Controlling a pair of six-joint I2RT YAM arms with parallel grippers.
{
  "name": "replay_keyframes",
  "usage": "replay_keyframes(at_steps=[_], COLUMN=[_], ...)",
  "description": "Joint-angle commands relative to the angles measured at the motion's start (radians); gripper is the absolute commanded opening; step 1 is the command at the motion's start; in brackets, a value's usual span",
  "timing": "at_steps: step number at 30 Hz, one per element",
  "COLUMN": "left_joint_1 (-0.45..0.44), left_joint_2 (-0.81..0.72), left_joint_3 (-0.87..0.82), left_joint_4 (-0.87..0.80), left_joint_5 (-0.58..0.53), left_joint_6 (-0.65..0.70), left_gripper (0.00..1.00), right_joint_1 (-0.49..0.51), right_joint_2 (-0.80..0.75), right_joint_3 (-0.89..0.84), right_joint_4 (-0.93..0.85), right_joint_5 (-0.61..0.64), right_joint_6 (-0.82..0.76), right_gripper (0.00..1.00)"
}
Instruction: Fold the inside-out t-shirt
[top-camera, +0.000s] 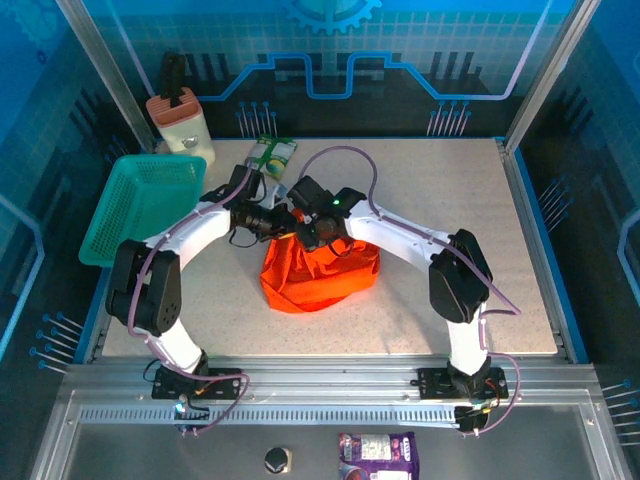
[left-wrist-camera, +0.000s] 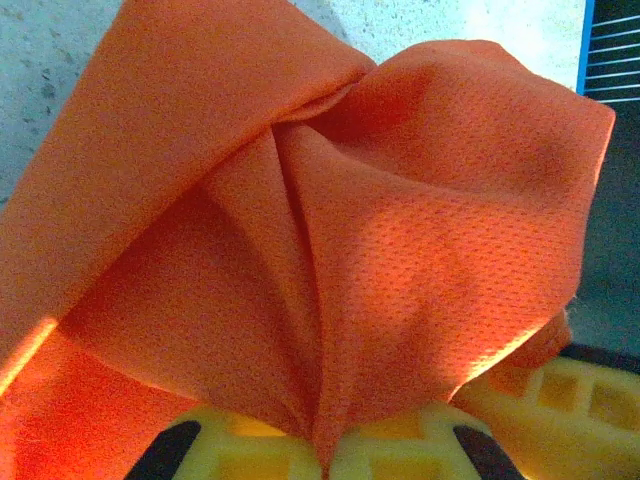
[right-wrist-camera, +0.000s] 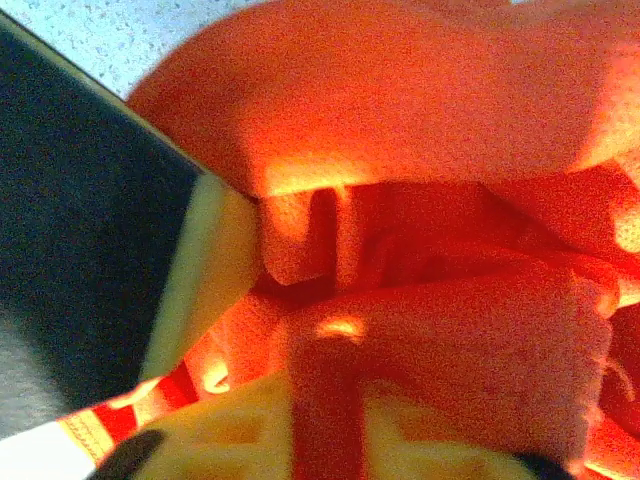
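- The inside-out t-shirt (top-camera: 320, 275) lies in a crumpled orange-red heap near the middle of the speckled table (top-camera: 450, 200). Its top is gathered up toward the two wrists.
- Both arms arch in from their bases and meet over the far side of the heap. The left gripper (top-camera: 287, 217) and the right gripper (top-camera: 305, 232) sit just beside each other there.
- From above, the wrist bodies and cables cover the fingertips, so I can't quite make out the exact spot where each one holds the cloth.
- In the left wrist view, the left gripper (left-wrist-camera: 325, 455) has its yellow jaws pressed together on a fold of the t-shirt (left-wrist-camera: 330, 250). The cloth fans upward from that pinch in broad creases.
- In the right wrist view, the right gripper (right-wrist-camera: 330, 420) is likewise clamped on a thick bunch of the t-shirt (right-wrist-camera: 400, 130), with cloth wedged between the jaws.
- A dark body with a pale edge crosses the left of that right wrist view, too blurred to name.
- A teal mesh basket (top-camera: 145, 205) sits tilted at the table's left edge, well apart from the t-shirt.
- A green-and-white packet (top-camera: 272, 155) lies at the far side of the table.
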Motion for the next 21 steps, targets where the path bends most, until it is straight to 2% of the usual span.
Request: replay_keyframes(at_steps=[1,7,9,17,21], left_joint_1=[-0.006,-0.006,-0.006,-0.015,-0.022], left_joint_2=[-0.045,-0.098,-0.106,-0.059,-0.022], left_joint_3=[0.028,0.025,0.027,0.039,0.042], left_joint_4=[-0.047,-0.102,-0.123,-0.147,-0.075], left_joint_5=[-0.091,-0.281,-0.327,-0.351,-0.22], left_joint_6=[0.002,0.045,0.062,0.09,0.094], left_gripper=[0.16,0.39,0.4,0.42,0.46], right_joint_1=[-0.024,-0.123,-0.161,-0.311,-0.351], right_joint_2=[-0.094,-0.254,-0.293,-0.359,-0.364], right_joint_3=[-0.061,-0.198,-0.242,-0.403,-0.45], right_joint_4=[-0.016,0.003,0.011,0.083,0.113], right_joint_5=[0.033,-0.001,-0.022,-0.152,-0.178], right_joint_6=[0.023,0.029,0.028,0.037,0.037], right_gripper=[0.0,0.0,0.0,0.0,0.0])
